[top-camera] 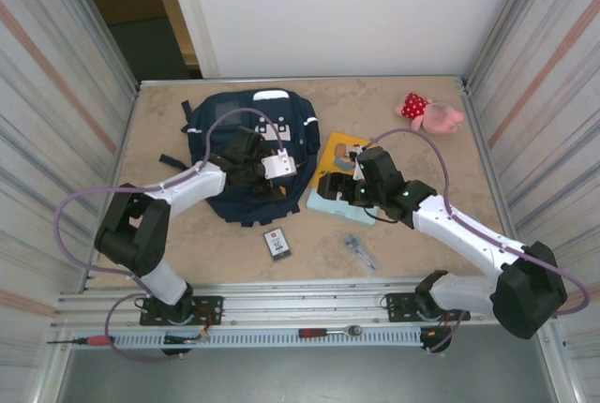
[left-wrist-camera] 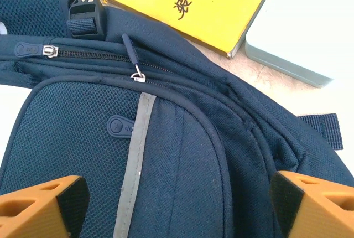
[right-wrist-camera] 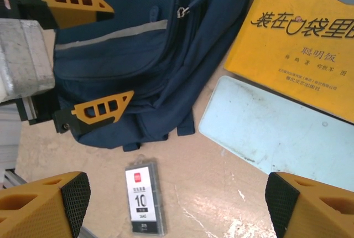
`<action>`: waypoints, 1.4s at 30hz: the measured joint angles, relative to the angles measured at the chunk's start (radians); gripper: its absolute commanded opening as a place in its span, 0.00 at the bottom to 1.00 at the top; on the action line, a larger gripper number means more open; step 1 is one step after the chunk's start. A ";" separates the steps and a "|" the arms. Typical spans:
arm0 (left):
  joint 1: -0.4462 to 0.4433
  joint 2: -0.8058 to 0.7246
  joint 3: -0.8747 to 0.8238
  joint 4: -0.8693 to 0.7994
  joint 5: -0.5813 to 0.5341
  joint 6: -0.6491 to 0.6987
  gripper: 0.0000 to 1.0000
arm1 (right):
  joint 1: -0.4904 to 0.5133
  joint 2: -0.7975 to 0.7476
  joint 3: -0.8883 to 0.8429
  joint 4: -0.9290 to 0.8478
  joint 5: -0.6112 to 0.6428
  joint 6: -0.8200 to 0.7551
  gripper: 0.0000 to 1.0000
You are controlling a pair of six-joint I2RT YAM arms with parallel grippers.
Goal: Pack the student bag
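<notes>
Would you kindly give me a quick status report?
Jaws open on left gripper, right gripper; both empty. Left over backpack, zip closed. Beside it: book, box.

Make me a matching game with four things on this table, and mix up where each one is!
Things:
1. navy blue fabric backpack
2. pink plush toy
3. small flat black-and-white box
4. yellow book with Chinese writing

Places:
A. far right corner of the table
B. near the front edge
C. lying on the left half
D. just right of the backpack

Pairs: 1-C, 2-A, 3-B, 4-D.
</notes>
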State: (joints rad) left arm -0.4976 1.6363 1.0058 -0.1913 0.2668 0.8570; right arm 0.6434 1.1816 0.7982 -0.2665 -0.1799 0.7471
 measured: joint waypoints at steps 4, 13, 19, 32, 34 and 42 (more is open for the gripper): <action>0.000 0.056 0.002 0.008 0.000 -0.002 0.87 | 0.003 -0.001 0.000 0.004 0.001 0.000 0.85; -0.002 0.114 0.030 0.039 -0.013 -0.043 0.00 | 0.005 -0.008 -0.011 0.011 0.005 -0.002 0.86; 0.045 -0.043 0.026 -0.027 0.075 -0.070 0.00 | -0.024 -0.016 -0.039 0.043 -0.032 -0.082 0.85; 0.291 -0.325 0.106 -0.344 0.457 -0.095 0.00 | -0.202 0.165 -0.007 0.171 -0.265 -0.550 0.73; 0.294 -0.341 0.114 -0.381 0.489 -0.090 0.00 | -0.203 0.217 0.014 0.191 -0.307 -0.655 0.72; 0.335 -0.373 0.133 -0.464 0.573 -0.063 0.00 | -0.198 0.423 0.119 0.259 -0.404 -0.909 0.71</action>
State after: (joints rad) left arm -0.1623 1.2636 1.1389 -0.6556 0.8398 0.7944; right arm 0.4458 1.6043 0.9173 -0.0074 -0.5835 -0.1619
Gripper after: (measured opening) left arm 0.071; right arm 0.716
